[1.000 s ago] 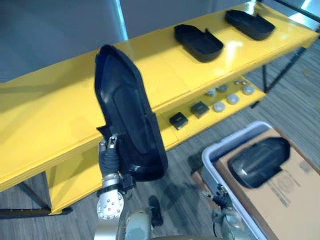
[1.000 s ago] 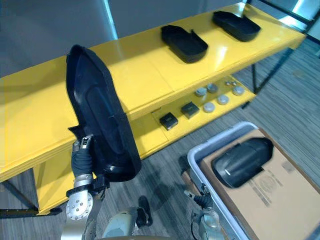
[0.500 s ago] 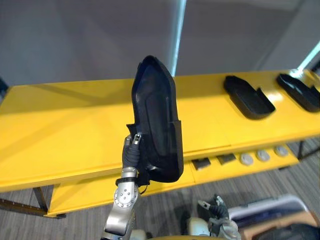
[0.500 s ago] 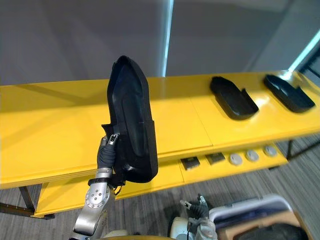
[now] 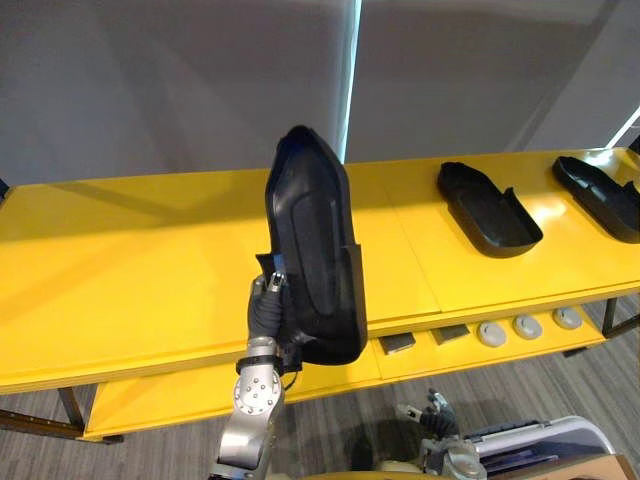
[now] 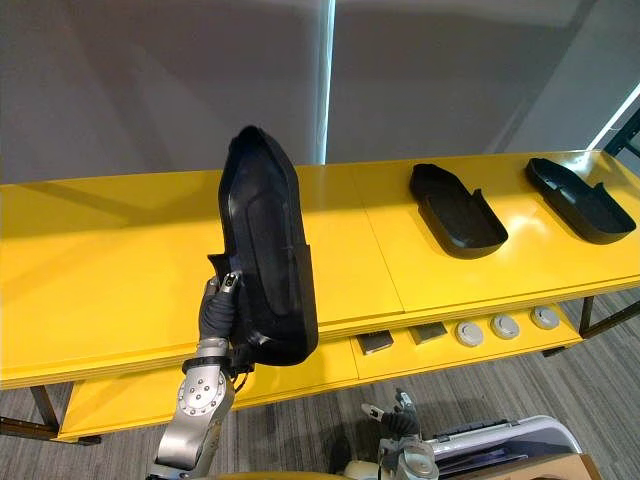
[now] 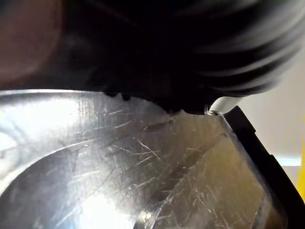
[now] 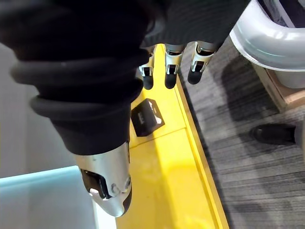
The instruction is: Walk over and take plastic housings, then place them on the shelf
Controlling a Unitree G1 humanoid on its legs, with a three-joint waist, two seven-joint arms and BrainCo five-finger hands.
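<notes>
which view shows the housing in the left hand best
The left eye view: the whole held housing stands upright before the yellow shelf, its lower end in the left hand. The right eye view shows the same. The left wrist view gives a close, scratched patch of its surface.

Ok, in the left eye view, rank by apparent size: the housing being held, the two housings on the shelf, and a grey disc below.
1. held housing, though nearest the camera.
2. middle housing and right housing, cut by the edge: too alike to rank.
3. grey disc.
</notes>
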